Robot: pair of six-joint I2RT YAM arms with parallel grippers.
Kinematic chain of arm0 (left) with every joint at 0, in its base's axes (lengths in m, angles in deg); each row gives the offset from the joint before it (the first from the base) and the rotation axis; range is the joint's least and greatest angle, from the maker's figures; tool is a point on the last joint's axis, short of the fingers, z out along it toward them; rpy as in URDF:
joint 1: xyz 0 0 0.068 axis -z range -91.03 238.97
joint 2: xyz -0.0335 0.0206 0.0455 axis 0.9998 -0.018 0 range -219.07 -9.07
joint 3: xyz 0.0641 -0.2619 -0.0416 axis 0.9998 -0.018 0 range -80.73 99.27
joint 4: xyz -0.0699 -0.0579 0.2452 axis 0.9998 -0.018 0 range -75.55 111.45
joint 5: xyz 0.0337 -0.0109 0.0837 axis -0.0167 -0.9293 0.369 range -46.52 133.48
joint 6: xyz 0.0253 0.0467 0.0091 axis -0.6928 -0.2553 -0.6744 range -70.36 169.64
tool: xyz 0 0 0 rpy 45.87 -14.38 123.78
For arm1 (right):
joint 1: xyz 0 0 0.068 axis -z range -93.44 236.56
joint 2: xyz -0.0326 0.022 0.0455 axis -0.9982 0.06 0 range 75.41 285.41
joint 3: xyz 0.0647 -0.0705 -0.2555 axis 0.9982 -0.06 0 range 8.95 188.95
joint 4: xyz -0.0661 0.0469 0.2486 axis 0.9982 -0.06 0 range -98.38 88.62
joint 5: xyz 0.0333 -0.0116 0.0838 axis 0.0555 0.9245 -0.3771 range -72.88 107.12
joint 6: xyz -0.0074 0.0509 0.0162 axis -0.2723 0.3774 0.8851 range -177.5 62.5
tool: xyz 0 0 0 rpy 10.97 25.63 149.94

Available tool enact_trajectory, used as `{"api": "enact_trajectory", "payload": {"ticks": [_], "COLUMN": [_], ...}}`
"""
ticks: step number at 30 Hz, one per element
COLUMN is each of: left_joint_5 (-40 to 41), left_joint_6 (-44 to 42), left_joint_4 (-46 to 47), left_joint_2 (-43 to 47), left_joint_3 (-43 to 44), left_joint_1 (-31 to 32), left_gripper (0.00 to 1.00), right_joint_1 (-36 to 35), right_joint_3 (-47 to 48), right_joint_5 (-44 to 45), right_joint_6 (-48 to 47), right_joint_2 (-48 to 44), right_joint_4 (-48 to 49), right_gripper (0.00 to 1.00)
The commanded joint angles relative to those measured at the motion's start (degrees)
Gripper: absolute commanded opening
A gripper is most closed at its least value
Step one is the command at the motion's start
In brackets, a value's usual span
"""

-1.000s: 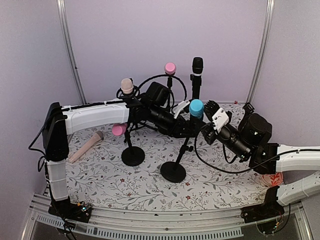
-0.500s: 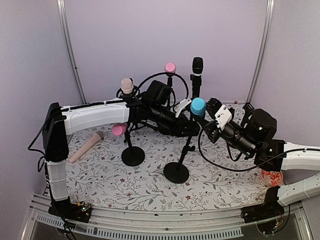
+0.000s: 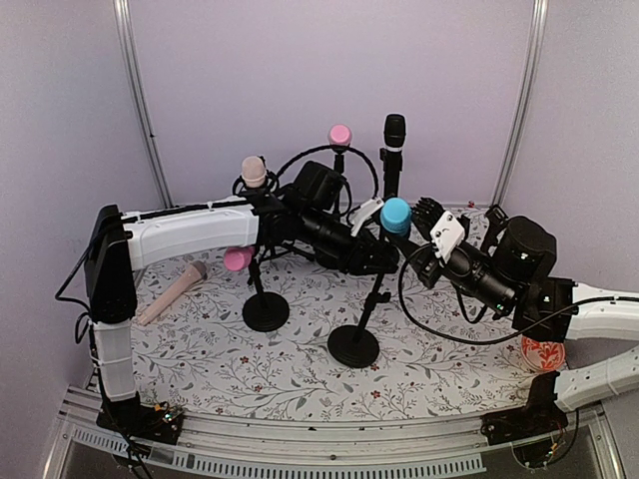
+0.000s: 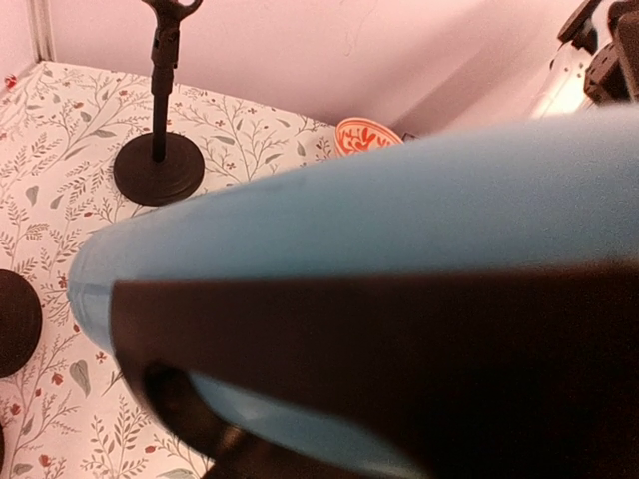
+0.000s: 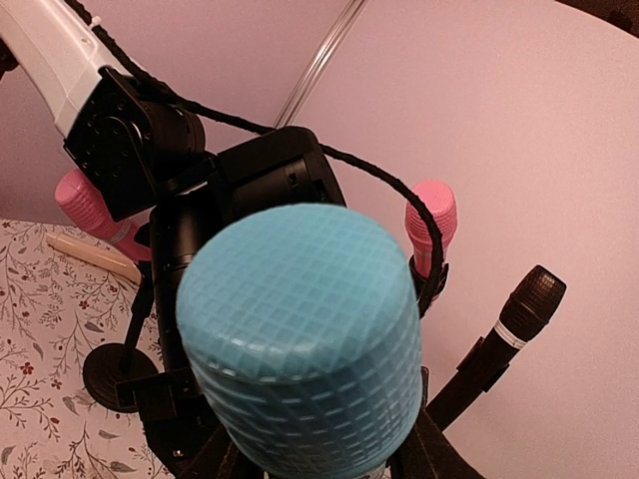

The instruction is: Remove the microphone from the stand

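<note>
Pinching the blue mic (image 3: 395, 214) — the right end effector (image 3: 412, 255); the left end effector (image 3: 384, 262) clamps its tilted stand (image 3: 366, 307).

Soft, even light fills the overhead view, leaving only faint shadows beside the round stand base (image 3: 353, 345) on the tablecloth (image 3: 300, 369); the wall (image 3: 250, 80) looks pale lavender; the left wrist view is nearly filled by the blue microphone (image 4: 399, 220), blurred from closeness, the cloth behind fairly sharp; the right wrist view is pinkish, the blue mesh crisp, the pink microphone (image 5: 431, 225) behind slightly soft.
</note>
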Motion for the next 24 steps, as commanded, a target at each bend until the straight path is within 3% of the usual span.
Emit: {"api": "enact_trajectory", "payload": {"ticks": [1, 15, 24], "left_joint_5": [12.78, 13.75, 12.58], "left_joint_6": [1.49, 0.23, -2.53], "left_joint_4": [-5.86, -5.85, -6.75], "left_joint_2": [-5.36, -4.53, -5.03], "left_joint_3": [-3.02, -4.83, -1.3], "left_joint_1": [-3.3, -3.77, -3.86], "left_gripper": [0.0, 0.0, 0.0], "right_joint_1": [-5.25, -6.22, -6.29], "right_joint_3": [8.28, 9.98, 12.99], "right_joint_5": [-11.03, -14.33, -15.34], "right_joint_6": [3.04, 5.86, 6.4], "right_joint_2": [-7.25, -8.91, -9.06], "right_joint_4": [18.83, 18.64, 17.46], "right_gripper": [0.0, 0.0, 0.0]}}
